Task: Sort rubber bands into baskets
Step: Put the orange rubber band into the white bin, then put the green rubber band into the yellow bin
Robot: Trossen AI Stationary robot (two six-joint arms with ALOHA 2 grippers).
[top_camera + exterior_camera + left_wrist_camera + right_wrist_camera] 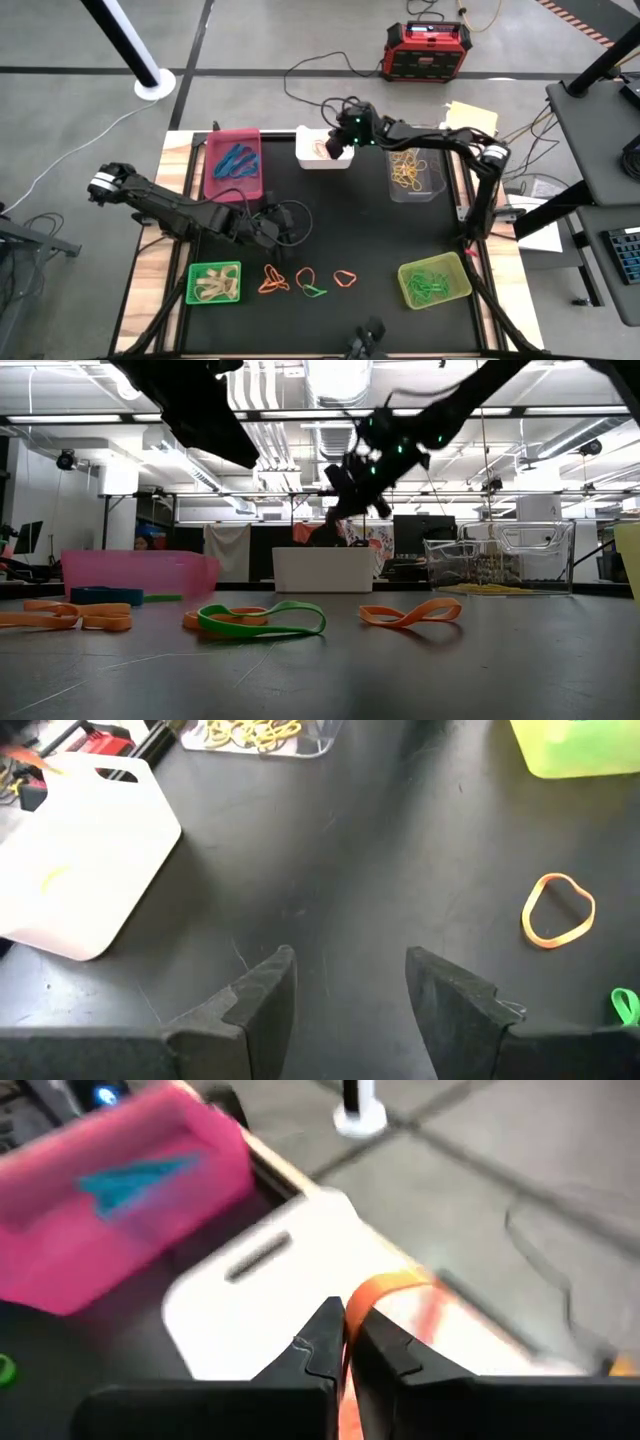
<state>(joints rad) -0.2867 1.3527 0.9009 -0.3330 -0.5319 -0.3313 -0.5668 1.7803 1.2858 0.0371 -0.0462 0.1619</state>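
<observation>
Right hand (pixel 343 1342) pinching flat orange band (pixel 385 1292)

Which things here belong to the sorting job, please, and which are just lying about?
Job:
loose orange bands and green band
pink basket, white basket, clear basket, green basket, yellow-green basket
orange band in right tool
left tool, open

Lying about:
red-and-black box
floor cables

Grey concrete floor (pixel 270 40) is seen around the table, crossed by dark seams. A red-and-black box (pixel 428 50) is set on it w/ cables trailing. A white round pole base (pixel 155 85) is placed at upper left. A grey desk (pixel 600 130) w/ a keyboard (pixel 622 255) is seen at right. Ceiling tube lights (pixel 60 418) & white ducts (pixel 262 445) are shown in the low view; monitors (pixel 415 532) are lined up behind.
</observation>
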